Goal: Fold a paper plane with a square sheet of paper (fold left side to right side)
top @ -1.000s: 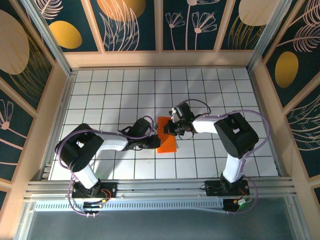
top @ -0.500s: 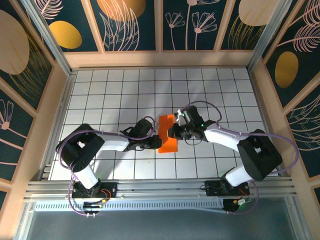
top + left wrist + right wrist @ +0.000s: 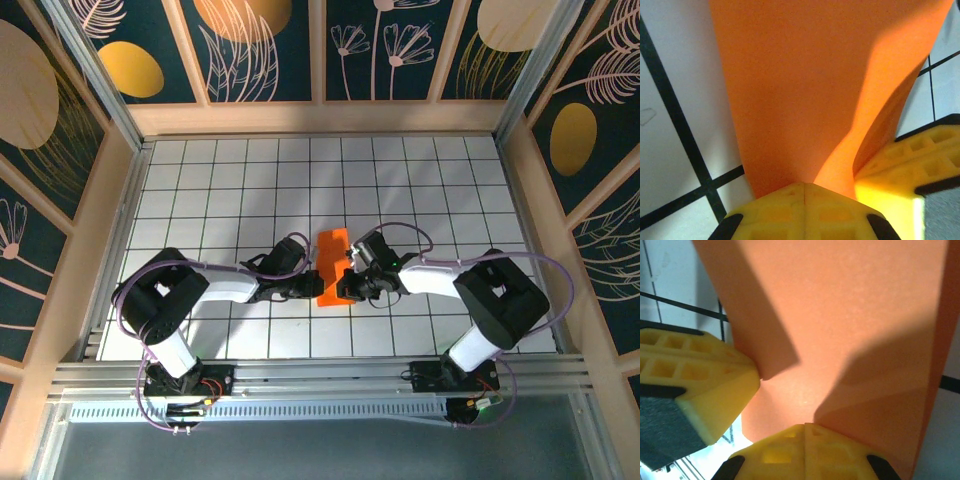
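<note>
We find the orange sheet of paper (image 3: 333, 262) lying on the white tiled desk (image 3: 230, 190) just below the centre of the overhead frame, folded to a narrow strip that runs up and slightly right. The left claw (image 3: 314, 284) meets the strip's lower left edge and the right claw (image 3: 346, 287) its lower right edge, so the two face each other across the paper. On the left wrist camera the left claw (image 3: 805, 186) sits at bottom centre, fingers pressed together, tips against the paper (image 3: 790, 85), which lifts in a curl at lower right beside the right claw (image 3: 905, 160). On the right wrist camera the right claw (image 3: 805, 427) is likewise pressed together at the paper (image 3: 840, 315); the left claw (image 3: 700, 385) shows at lower left. We cannot tell whether either claw pinches the paper.
</note>
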You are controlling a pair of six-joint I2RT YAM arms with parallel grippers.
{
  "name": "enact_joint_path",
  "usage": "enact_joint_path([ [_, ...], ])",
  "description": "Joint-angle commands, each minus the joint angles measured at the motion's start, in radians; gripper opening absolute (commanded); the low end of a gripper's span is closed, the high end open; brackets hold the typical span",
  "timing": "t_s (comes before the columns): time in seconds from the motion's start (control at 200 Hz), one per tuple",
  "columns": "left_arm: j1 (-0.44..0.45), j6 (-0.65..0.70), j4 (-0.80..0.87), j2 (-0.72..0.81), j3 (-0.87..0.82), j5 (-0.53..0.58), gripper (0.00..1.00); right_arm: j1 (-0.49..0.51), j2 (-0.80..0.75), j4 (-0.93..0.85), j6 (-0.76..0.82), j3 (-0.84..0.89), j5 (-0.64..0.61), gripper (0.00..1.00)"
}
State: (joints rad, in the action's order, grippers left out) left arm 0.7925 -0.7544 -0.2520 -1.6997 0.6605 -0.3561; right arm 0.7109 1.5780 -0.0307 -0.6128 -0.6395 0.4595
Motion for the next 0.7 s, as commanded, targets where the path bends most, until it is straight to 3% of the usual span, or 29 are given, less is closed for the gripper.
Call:
enact_joint_path([
  [0.0,0.007,-0.035,0.039,0.025,0.026,-0.005,0.01,0.008,0.016,-0.044,0.017,-0.011,-0.047,0.0],
  [0.696,-0.059,0.021,0.017,-0.096,0.114,0.001,0.02,0.006,0.095,-0.1,0.066,0.006,-0.12,0.0],
])
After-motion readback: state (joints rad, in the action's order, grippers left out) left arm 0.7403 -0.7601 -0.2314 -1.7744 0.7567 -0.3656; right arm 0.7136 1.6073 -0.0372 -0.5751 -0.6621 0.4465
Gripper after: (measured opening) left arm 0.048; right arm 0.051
